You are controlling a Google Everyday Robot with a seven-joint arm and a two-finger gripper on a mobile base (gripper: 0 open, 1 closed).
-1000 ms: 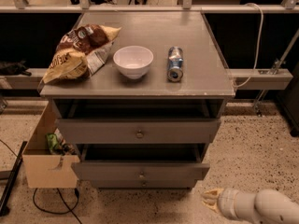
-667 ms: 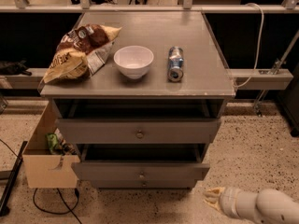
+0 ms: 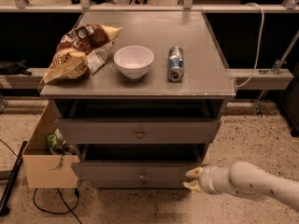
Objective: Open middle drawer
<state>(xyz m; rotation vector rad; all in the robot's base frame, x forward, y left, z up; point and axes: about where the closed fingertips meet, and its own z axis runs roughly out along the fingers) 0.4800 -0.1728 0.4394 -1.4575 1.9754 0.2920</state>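
Note:
The grey cabinet has drawers stacked under its top point(image 3: 196, 85). The upper, taller drawer point(image 3: 93, 130) with the bigger knob stands slightly pulled out. Below it, the middle drawer point(image 3: 112, 171) has a low flat front and a small round knob point(image 3: 141, 175); it also stands a little out, with a dark gap above it. The lowest drawer point(image 3: 121, 185) is a thin strip beneath. My gripper point(image 3: 192, 179) is at the right end of the middle drawer's front, its cream fingertips point(image 3: 194, 172) apart and empty, pointing left.
A chip bag point(image 3: 77, 52), a white bowl point(image 3: 133, 61) and a can lying on its side point(image 3: 175, 63) rest on the cabinet top. An open cardboard box point(image 3: 44, 167) stands left of the cabinet, with a cable on the floor point(image 3: 46, 204).
My gripper has moved up and left from the lower right floor area to the right end of the middle drawer. The drawers and tabletop objects have not moved.

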